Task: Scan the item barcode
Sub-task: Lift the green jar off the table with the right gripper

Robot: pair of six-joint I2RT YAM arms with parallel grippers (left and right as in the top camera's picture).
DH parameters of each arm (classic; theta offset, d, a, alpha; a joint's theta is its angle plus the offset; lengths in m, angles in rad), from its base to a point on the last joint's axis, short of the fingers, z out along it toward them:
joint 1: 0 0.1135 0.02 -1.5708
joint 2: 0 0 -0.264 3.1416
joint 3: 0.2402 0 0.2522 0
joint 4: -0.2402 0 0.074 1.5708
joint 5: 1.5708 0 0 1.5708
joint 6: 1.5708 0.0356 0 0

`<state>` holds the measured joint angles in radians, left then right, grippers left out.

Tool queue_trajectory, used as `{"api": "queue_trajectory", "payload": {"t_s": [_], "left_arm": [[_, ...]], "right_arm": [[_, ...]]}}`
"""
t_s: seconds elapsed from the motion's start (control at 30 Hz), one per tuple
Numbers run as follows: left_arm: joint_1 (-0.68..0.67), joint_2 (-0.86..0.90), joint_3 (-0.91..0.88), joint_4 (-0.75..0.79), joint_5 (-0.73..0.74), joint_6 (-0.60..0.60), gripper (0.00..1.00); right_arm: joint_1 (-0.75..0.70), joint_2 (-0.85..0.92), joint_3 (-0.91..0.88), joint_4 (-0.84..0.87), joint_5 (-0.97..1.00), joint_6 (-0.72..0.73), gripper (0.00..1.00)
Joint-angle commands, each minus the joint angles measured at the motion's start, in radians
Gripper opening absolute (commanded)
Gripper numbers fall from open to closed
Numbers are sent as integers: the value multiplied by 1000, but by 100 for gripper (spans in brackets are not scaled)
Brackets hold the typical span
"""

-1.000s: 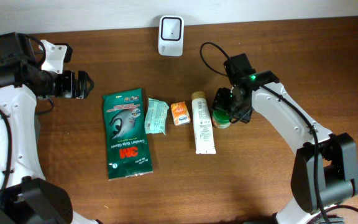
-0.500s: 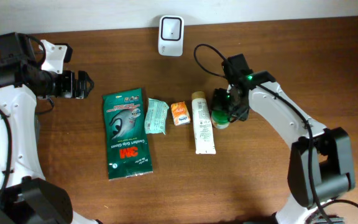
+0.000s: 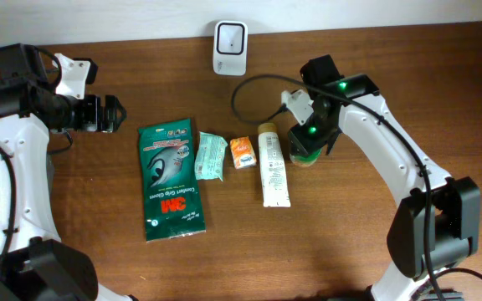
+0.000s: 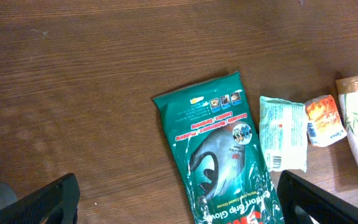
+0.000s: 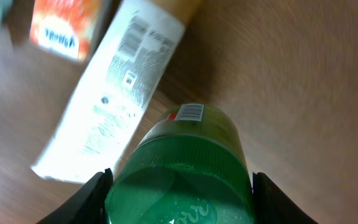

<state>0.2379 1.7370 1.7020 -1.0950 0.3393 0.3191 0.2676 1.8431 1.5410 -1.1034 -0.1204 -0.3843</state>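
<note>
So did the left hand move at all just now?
No. The left hand sits open in the same spot as before, just left of the top corner of the green glove packet.

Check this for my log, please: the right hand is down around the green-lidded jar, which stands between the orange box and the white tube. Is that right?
Not quite. The overhead view shows the green-lidded jar beyond the white tube, on the side away from the orange box, not between them. The right hand is indeed around it.

Table (image 3: 350, 251) dark grained wood, matt; green jar (image 5: 179, 162) glossy plastic, ribbed lid; glove pack (image 4: 219, 149) shiny film
</note>
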Motion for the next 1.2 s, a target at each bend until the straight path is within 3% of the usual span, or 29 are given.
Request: {"api": "queue_trajectory", "payload": {"t_s": [0.0, 0.17, 0.3, 0.33, 0.37, 0.43, 0.53, 0.63, 0.77, 0.93, 1.17], "left_arm": [[2, -15, 14, 2, 4, 15, 99], [2, -15, 14, 2, 4, 15, 99], [2, -15, 14, 2, 4, 15, 99], [2, -15, 14, 2, 4, 15, 99], [2, -15, 14, 2, 4, 15, 99], [2, -15, 14, 2, 4, 15, 99], [2, -15, 14, 2, 4, 15, 99], [2, -15, 14, 2, 4, 15, 99], [2, -15, 14, 2, 4, 15, 99], [2, -15, 14, 2, 4, 15, 99], [2, -15, 14, 2, 4, 15, 99]], "right_arm": [[6, -4, 6, -1, 1, -406, 33], [-29, -2, -70, 13, -7, -591, 27], [-79, -2, -137, 52, -27, -606, 27], [-85, -2, -137, 53, -38, -581, 44], [-86, -2, -137, 69, -37, -499, 81], [-86, -2, -133, 98, -37, -372, 98], [-87, -2, -64, 78, -28, -80, 98], [-86, -2, 47, -26, -35, 360, 98], [-78, -2, 8, -87, -154, 437, 98], [-78, -2, -60, -67, 43, 911, 92], [-78, 3, -66, -16, 66, 946, 99]]}}
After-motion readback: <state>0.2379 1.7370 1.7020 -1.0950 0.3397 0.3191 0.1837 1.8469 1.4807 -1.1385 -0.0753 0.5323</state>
